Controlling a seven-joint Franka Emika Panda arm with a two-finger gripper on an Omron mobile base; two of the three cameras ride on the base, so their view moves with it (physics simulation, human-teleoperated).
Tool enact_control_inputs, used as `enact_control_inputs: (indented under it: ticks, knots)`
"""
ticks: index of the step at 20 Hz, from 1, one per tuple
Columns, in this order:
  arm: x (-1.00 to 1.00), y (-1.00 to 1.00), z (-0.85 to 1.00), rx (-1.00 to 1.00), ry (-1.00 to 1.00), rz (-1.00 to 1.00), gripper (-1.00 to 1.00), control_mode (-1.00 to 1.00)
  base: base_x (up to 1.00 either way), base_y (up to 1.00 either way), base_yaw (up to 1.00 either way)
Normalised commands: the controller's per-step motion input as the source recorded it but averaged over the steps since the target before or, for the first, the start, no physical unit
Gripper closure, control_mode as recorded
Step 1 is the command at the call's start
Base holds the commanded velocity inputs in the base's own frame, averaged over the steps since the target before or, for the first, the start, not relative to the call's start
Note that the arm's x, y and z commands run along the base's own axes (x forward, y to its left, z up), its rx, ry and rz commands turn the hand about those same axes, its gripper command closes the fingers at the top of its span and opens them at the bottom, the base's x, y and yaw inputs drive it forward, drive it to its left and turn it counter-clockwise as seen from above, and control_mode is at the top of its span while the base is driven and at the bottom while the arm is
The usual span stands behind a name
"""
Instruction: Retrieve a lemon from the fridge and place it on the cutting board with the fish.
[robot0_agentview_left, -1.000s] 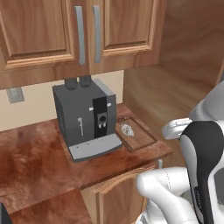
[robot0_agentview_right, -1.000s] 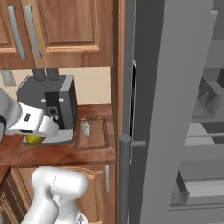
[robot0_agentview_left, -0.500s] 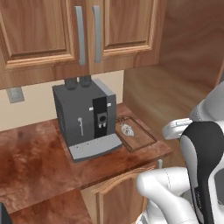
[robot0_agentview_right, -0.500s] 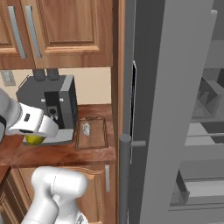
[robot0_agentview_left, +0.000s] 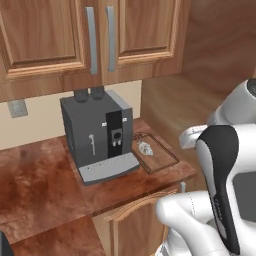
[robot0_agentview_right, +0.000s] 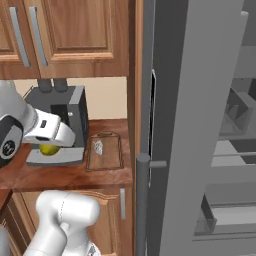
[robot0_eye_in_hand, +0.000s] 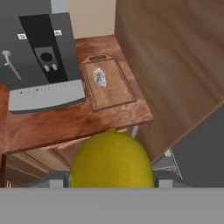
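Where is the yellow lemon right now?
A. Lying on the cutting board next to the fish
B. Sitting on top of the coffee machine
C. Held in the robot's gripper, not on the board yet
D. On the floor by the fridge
C: the lemon sits in the gripper, while the cutting board carries just the fish.

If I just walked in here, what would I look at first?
Probably the bright yellow lemon, held in the gripper out in front of the counter. Next, the little pale fish lying on the cutting board, right beside the big coffee machine.
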Motion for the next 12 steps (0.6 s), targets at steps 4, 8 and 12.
enact_control_inputs:
  ticks: [4, 8, 12]
  knots:
    - [0.72, 0.00, -0.24, 0.00, 0.01, 0.00, 1.00, -1.00, 0.00, 0.00, 0.00]
    - [0.62, -0.02, -0.33, 0.00, 0.04, 0.00, 1.00, -1.00, 0.00, 0.00, 0.00]
    - [0.52, 0.00, -0.28, 0.00, 0.01, 0.00, 1.00, -1.00, 0.00, 0.00, 0.00]
